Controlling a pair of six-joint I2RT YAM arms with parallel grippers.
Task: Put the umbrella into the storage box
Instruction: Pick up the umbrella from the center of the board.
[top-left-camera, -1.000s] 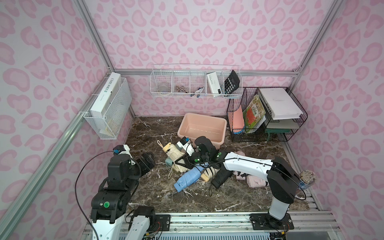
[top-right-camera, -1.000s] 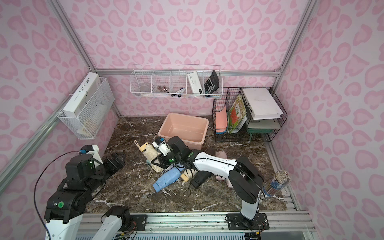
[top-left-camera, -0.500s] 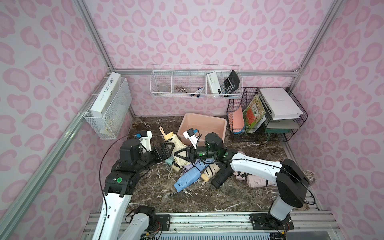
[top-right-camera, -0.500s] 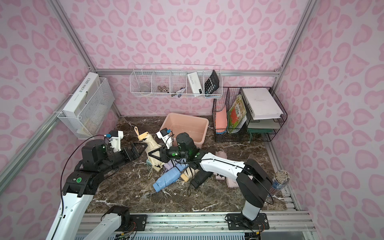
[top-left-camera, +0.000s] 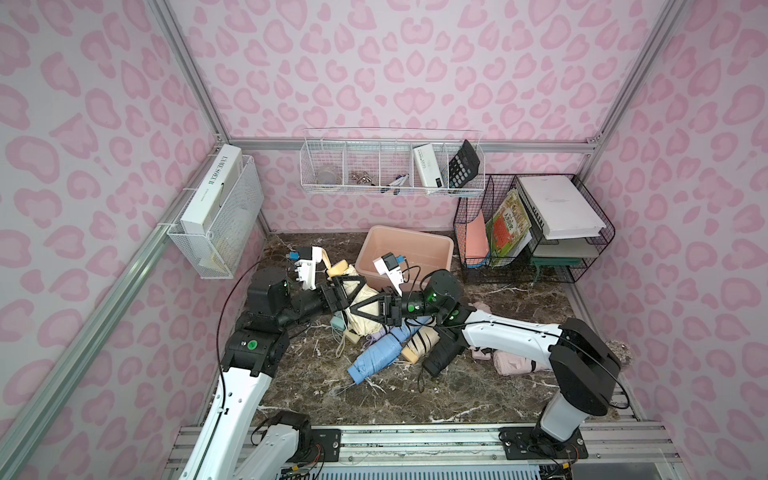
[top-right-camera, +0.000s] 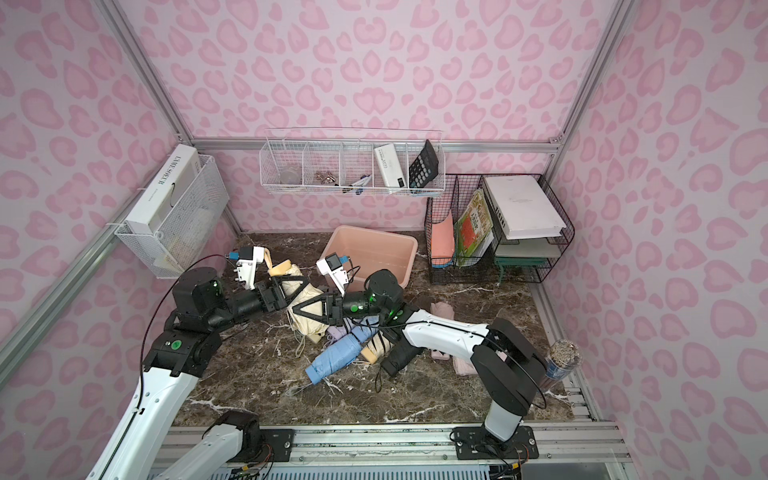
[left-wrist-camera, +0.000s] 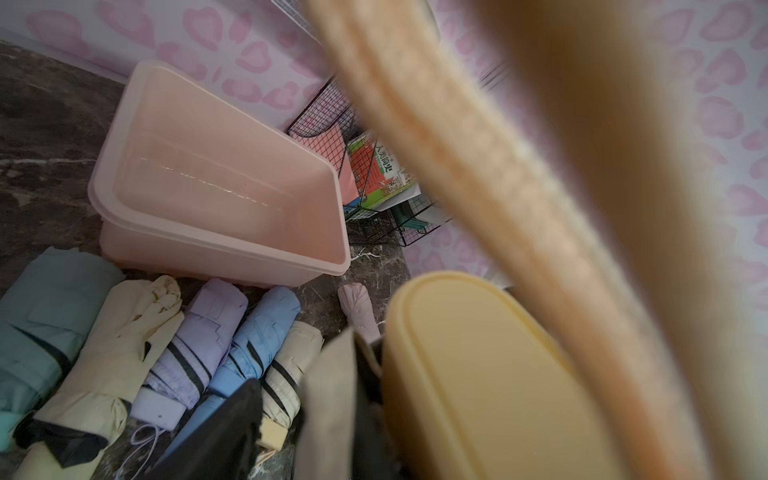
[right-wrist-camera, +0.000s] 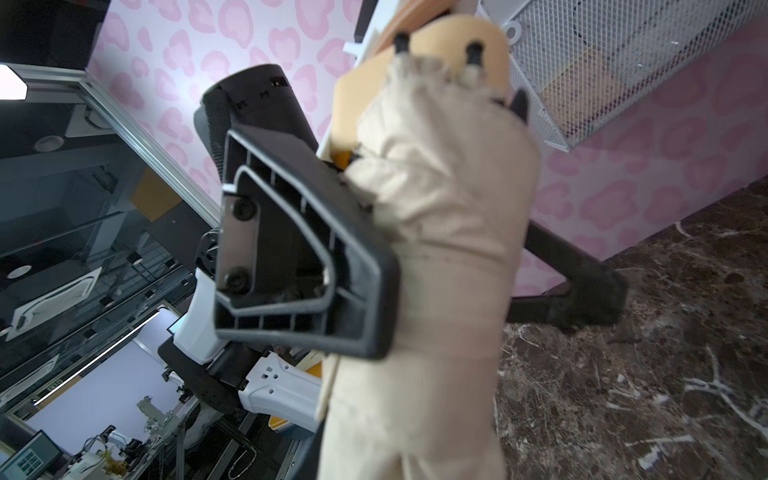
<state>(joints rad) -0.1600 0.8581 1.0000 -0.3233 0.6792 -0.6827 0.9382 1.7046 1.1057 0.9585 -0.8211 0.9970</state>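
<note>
Not much done yet tbh: the beige umbrella is clamped in the right end effector and held up over the worktop, just near-left of the empty storage box, with the left end effector set wide around it (gripped or not can't be told).

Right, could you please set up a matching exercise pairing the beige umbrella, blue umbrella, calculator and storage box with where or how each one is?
Things:
1. beige umbrella
2. blue umbrella
3. calculator
4. storage box

Place or state:
A. empty
B. in the white wire basket
C. lying on the table
D. gripped in the right end effector

Pairs: 1-D, 2-C, 3-B, 4-A.
</note>
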